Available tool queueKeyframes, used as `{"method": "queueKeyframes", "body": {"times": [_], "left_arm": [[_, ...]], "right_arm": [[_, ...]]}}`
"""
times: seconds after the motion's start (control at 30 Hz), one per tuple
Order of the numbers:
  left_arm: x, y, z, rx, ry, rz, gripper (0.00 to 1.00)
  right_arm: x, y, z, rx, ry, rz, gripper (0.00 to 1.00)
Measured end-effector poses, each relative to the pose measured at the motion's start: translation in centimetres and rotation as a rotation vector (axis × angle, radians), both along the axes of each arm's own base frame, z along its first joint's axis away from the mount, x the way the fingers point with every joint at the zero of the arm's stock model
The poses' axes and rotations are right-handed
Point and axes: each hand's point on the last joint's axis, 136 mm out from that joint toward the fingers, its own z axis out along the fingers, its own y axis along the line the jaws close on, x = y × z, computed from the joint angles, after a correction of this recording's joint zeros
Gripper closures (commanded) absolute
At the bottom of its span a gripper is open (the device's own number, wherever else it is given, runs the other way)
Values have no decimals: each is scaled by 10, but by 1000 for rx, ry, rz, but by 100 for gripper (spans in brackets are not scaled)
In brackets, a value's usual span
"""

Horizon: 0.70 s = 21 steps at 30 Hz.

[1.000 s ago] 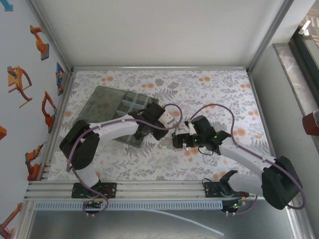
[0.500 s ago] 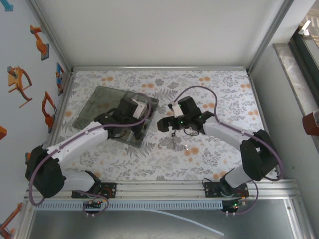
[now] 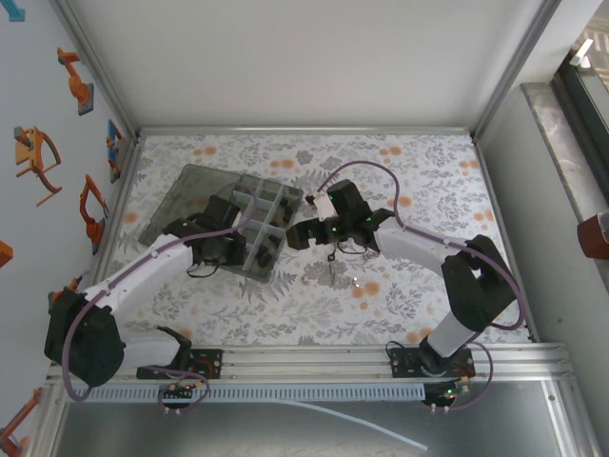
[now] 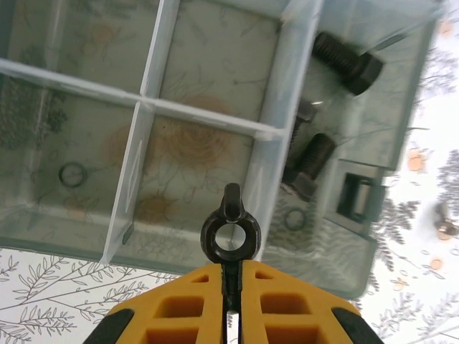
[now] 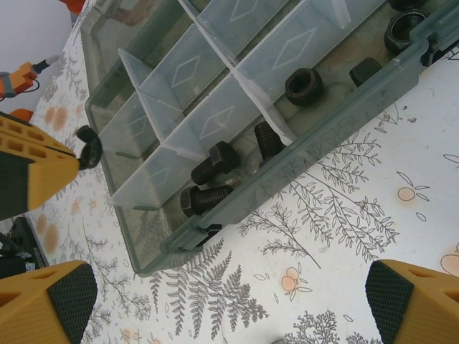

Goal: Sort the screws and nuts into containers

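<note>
While left tool [image 4: 229,271] pinches one nut [image 4: 229,240], right tool [image 5: 229,308] gapes wide | screws [image 5: 215,161] — three

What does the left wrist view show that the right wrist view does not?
Left wrist: a thin ring lying in one compartment. Right wrist: the open right gripper and loose nuts in the box. Both: the left gripper, shut on a black nut over the organizer box, and black screws.
</note>
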Motion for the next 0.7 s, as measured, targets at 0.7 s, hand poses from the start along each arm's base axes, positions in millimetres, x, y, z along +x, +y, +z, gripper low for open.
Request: {"method": "queueKeyframes", "body": {"times": [0.7], "left_arm": [[11,4,-27,65,60,48,75]], "right_arm": [[4,-35,-32,-164,43,-125,5]]}}
